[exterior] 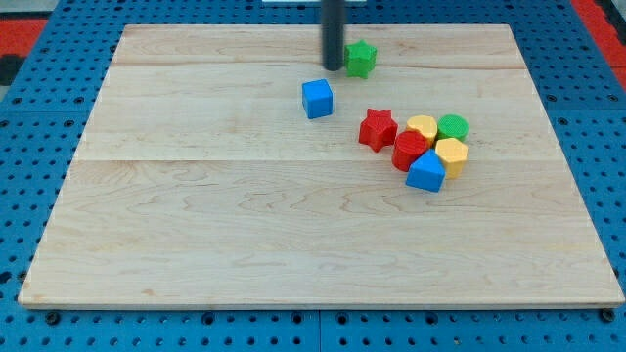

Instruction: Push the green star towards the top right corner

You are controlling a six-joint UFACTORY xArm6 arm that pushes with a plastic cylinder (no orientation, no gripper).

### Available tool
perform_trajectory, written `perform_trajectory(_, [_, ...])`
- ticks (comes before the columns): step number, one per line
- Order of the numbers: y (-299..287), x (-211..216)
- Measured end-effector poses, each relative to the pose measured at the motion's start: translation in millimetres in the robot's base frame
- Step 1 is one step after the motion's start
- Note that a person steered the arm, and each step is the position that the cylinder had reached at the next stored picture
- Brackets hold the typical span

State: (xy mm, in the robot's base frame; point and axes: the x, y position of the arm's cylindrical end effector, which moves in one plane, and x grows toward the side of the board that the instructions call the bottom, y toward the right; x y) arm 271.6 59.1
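Observation:
The green star [361, 59] lies near the top of the wooden board [245, 225], a little right of centre. My tip [334, 68] stands just to the star's left, close to it or touching it; I cannot tell which. The dark rod rises from there out of the view's top. A blue cube [317, 99] lies just below and left of my tip.
A cluster sits right of centre: a red star [377, 128], a red block [410, 151], a yellow heart-like block [422, 127], a green round block [452, 126], a yellow block [451, 154] and a blue block [425, 171]. A blue pegboard surrounds the board.

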Motion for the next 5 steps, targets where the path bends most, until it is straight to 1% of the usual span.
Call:
perform_trajectory(1, [54.8,-12.0])
perform_trajectory(2, [84.7,-11.6])
perform_trajectory(3, [80.6,31.6])
perform_trajectory(4, [49.2,59.1])
perform_trajectory(5, [-8.0,83.5])
